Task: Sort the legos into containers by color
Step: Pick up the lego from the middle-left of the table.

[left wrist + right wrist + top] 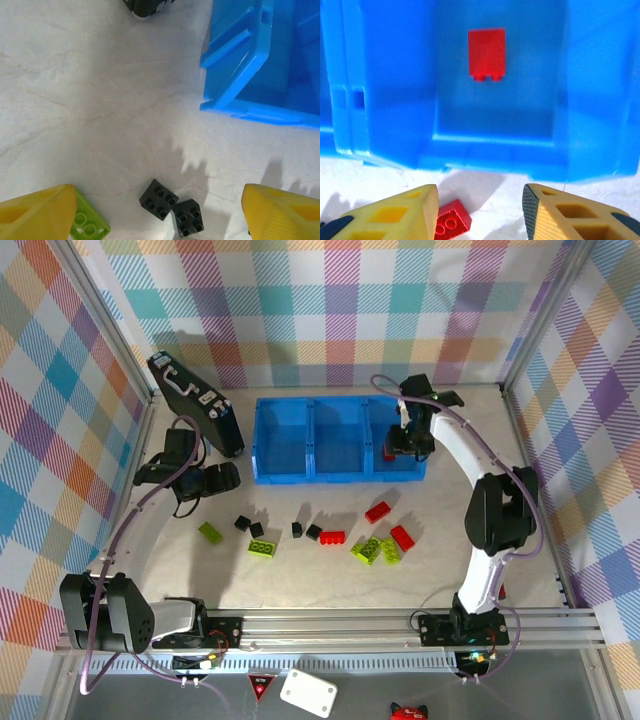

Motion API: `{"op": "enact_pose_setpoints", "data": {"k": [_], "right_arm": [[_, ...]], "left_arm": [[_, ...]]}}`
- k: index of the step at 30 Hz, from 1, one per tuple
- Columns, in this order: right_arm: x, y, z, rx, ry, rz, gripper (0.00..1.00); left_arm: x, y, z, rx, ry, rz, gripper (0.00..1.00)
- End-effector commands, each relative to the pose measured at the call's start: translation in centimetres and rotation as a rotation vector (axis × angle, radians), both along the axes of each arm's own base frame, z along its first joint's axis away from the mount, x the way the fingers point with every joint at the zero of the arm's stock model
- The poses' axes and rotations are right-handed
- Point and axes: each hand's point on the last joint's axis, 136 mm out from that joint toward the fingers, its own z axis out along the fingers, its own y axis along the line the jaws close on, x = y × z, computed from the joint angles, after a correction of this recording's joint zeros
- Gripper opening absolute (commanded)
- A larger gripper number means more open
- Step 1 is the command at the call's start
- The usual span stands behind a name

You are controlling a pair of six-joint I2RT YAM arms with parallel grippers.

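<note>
The blue tray of containers (300, 472) stands at the back middle of the table. My right gripper (402, 448) hangs open over the front wall of its right compartment, with nothing between its fingers (395, 215). One red lego (487, 53) lies inside that compartment (495, 115), and another red one (451, 223) lies on the table by the left finger. My left gripper (160, 215) is open above two black legos (158, 199) and a lime one (87, 225), left of the tray's corner (235, 75). Red (332, 538), lime (263, 548) and black (313, 532) legos lie scattered in front of the tray.
A black case with a handle (197, 405) leans at the back left, close behind my left gripper (228, 479). Checked walls close in the table on three sides. A metal rail (330, 625) runs along the near edge.
</note>
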Motion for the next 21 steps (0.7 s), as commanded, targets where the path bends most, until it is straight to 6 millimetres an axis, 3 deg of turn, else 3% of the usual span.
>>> {"op": "enact_pose_setpoints", "data": {"k": [1, 8, 15, 21], "right_arm": [[-1.7, 0.8, 0.5, 0.052, -0.002, -0.004, 0.5], [-3.6, 0.4, 0.1, 0.061, 0.009, -0.005, 0.5], [-4.1, 0.4, -0.5, 0.066, 0.021, -0.002, 0.5], [-4.4, 0.4, -0.5, 0.07, 0.024, -0.001, 0.5]], "left_arm": [[-2.3, -0.4, -0.5, -0.011, 0.099, 0.032, 0.84], [-5.3, -1.6, -3.0, 0.026, 0.216, 0.032, 0.76], [-8.5, -1.9, -6.6, 0.097, 0.331, 0.063, 0.69], [-8.7, -2.7, -9.5, 0.108, 0.38, 0.044, 0.65]]}}
